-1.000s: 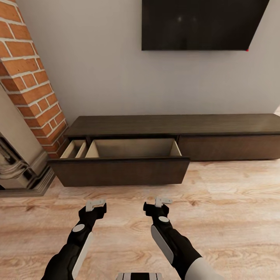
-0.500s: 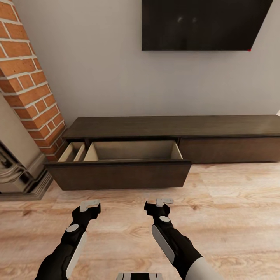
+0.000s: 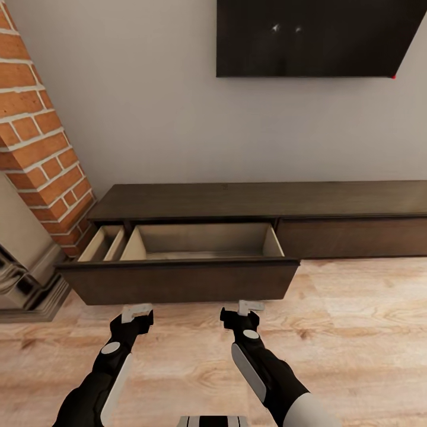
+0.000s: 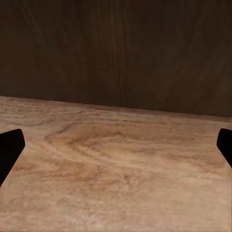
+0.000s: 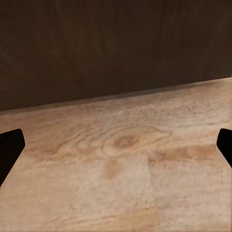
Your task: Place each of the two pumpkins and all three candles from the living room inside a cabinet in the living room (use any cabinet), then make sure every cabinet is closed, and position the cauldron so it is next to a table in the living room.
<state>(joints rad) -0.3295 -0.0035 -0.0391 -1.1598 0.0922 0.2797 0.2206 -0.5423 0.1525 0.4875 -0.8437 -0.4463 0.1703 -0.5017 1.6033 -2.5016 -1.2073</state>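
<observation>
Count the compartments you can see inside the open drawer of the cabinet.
2: a narrow compartment at the drawer's left end by the brick wall, and a wide compartment beside it. Their floors are partly hidden.

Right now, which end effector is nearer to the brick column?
The left. The left end effector hangs over the floor, below the pulled-out drawer front, on the side of the brick column. The right end effector is farther away.
</observation>
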